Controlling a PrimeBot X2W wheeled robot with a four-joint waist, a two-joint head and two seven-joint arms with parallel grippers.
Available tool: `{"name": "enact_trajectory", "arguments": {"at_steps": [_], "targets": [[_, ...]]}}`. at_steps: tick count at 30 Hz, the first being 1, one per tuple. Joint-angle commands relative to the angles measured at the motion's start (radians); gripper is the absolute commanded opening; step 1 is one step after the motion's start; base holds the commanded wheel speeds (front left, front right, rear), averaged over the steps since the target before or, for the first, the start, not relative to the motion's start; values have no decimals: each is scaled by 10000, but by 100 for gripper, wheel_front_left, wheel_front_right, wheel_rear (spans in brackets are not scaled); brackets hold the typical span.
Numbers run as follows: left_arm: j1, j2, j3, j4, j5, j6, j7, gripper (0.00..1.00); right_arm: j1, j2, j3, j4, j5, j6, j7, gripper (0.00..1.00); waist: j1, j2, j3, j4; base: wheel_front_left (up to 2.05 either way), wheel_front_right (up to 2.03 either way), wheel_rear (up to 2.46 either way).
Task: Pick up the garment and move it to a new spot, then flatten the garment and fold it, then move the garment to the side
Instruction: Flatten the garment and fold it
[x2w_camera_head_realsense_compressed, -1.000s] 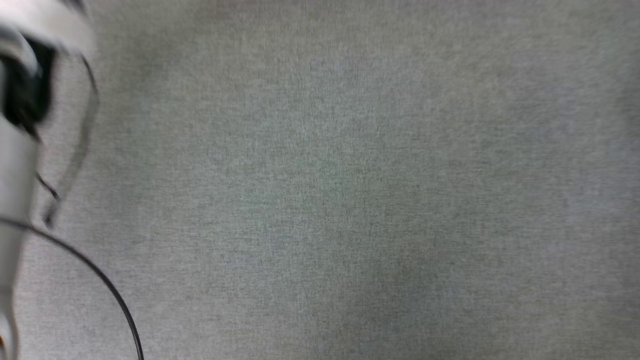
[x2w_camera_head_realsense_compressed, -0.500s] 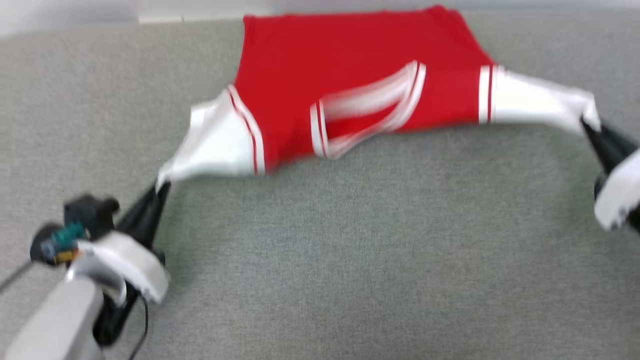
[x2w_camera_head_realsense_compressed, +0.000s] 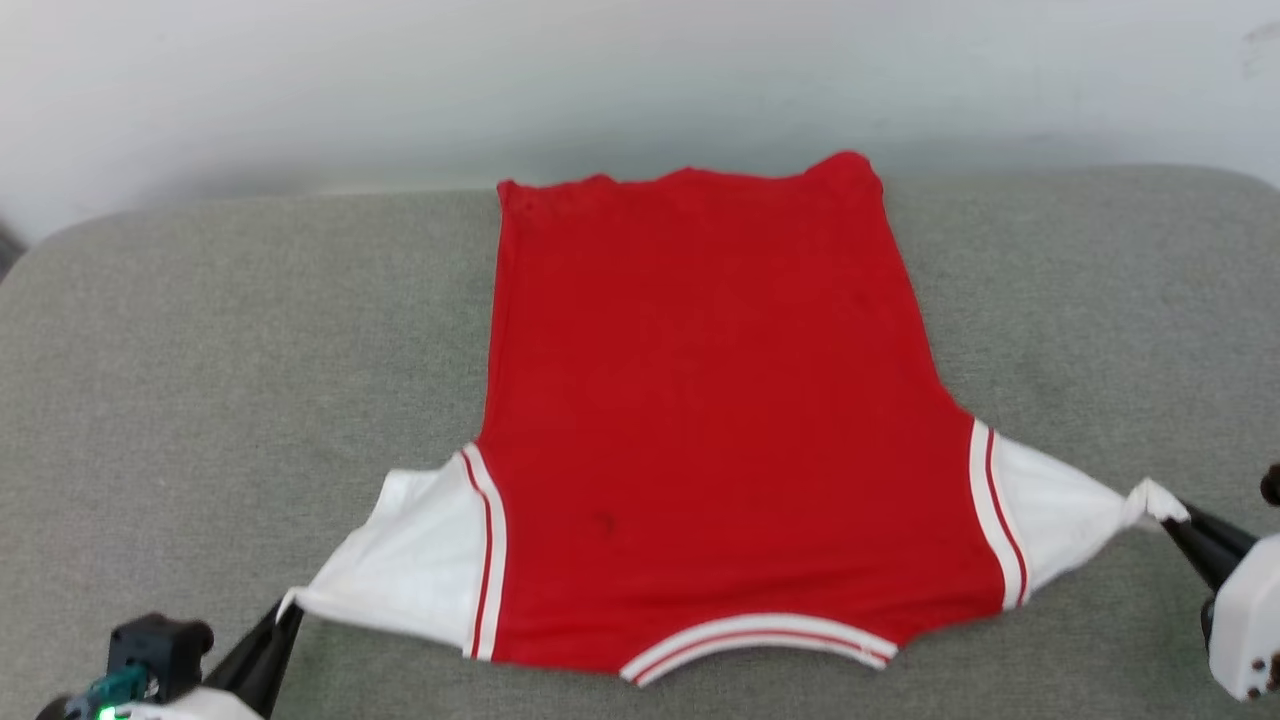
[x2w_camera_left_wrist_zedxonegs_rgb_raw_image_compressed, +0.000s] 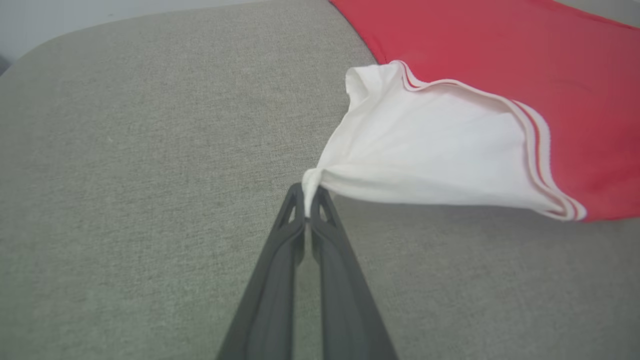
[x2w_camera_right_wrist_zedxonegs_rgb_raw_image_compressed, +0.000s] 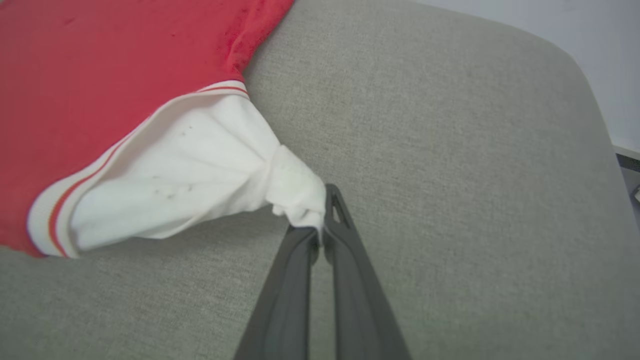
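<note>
A grey fabric-covered table (x2w_camera_head_realsense_compressed: 200, 330) with rounded far corners spreads across the head view (the weave looks fine and even). Behind its far edge rises a plain pale wall (x2w_camera_head_realsense_compressed: 640, 80), faintly shadowed low down.

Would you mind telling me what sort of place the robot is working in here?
Probably an indoor test bench: a grey fabric-covered table with rounded corners, a bare pale wall behind, and one red garment spread on it.
</note>
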Motion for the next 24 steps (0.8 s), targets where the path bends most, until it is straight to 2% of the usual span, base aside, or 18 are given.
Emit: {"name": "enact_trajectory", "arguments": {"at_steps": [1, 5, 9, 16, 20, 21, 22, 23, 24], "targets": [[302, 138, 79, -54, -95, 86, 60, 0, 280, -201, -29, -18, 119, -21, 61, 0, 4, -1, -240, -79, 0, 0, 0], [1144, 362, 227, -517, -453, 302, 207, 0, 1122, -568, 83, -398, 490, -21, 362, 0, 4, -1, -421, -124, 0, 0, 0], [1828, 346, -132, -971, -524, 347, 543, 0, 1896, -763, 34, -584, 922, -21, 868, 0, 4, -1, -420, -163, 0, 0, 0], [1759, 68, -544, -1338, -302, 497, 768, 0, 2244, -512, -176, -676, 1127, -19, 1185, 0, 4, -1, -309, -110, 0, 0, 0], [1681, -7, -565, -1707, -539, 305, 890, 0, 1952, -357, -491, -781, 1272, -18, 1490, 0, 4, -1, -231, -60, 0, 0, 0], [1652, 14, -557, -1827, -552, 286, 902, 0, 1897, -355, -618, -855, 1305, -18, 1553, 36, 4, -1, -187, -38, 0, 0, 0], [1617, 79, -579, -1969, -494, 274, 937, 0, 1846, -338, -762, -914, 1394, -18, 1646, 95, 4, -1, -147, 1, 0, 0, 0], [1620, 145, -616, -2119, -446, 269, 994, 0, 1854, -230, -962, -863, 1695, -18, 1927, 100, 4, -1, -102, 32, 0, 0, 0], [1634, 244, -690, -2269, -346, 304, 1103, 0, 1829, -170, -1152, -869, 1852, -16, 2202, 100, 4, -1, -49, 75, 0, 0, 0]]}}
